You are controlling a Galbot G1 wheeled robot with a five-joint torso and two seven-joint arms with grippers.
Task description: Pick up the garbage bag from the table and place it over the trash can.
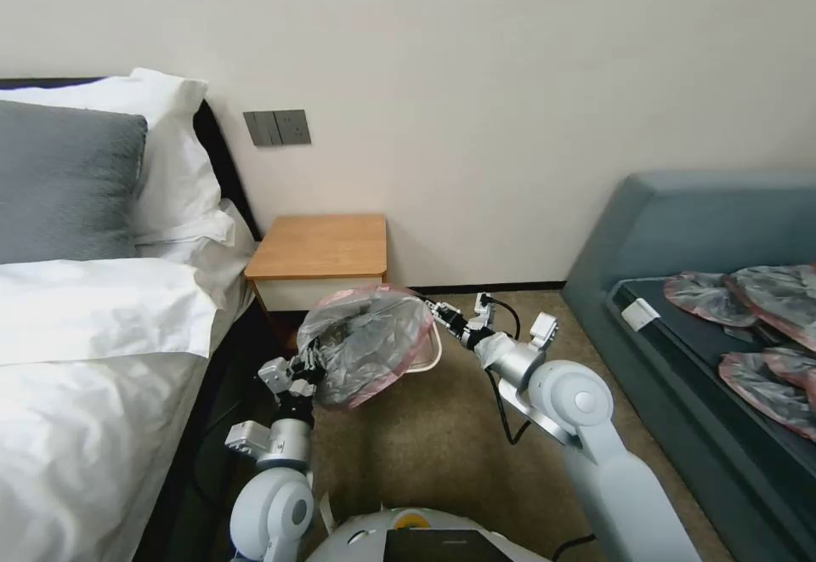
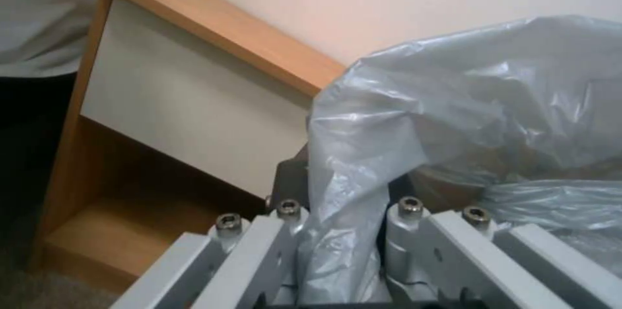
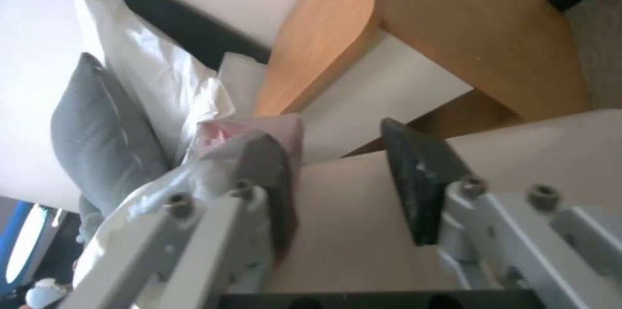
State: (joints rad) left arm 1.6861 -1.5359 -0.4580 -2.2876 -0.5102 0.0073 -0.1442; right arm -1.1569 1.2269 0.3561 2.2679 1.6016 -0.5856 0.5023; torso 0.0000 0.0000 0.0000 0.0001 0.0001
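Note:
The garbage bag (image 1: pixel 367 343), crinkly grey with a pink rim, hangs spread over the cream trash can (image 1: pixel 429 361) above the carpet in front of the table (image 1: pixel 319 246). My left gripper (image 1: pixel 313 363) is shut on the bag's left side; in the left wrist view the plastic (image 2: pixel 454 105) bunches between the left gripper's (image 2: pixel 343 212) fingers. My right gripper (image 1: pixel 434 308) is at the bag's right rim. In the right wrist view the right gripper (image 3: pixel 340 173) is open, the pink rim (image 3: pixel 220 136) draped over one finger and the can's wall (image 3: pixel 350 231) between the two. The tabletop is bare.
A bed (image 1: pixel 93 332) with white sheets and pillows stands close on the left. A teal-grey sofa (image 1: pixel 680 230) on the right carries several similar grey-pink bags (image 1: pixel 765 324). Bare carpet (image 1: pixel 442 451) lies between them, in front of my base.

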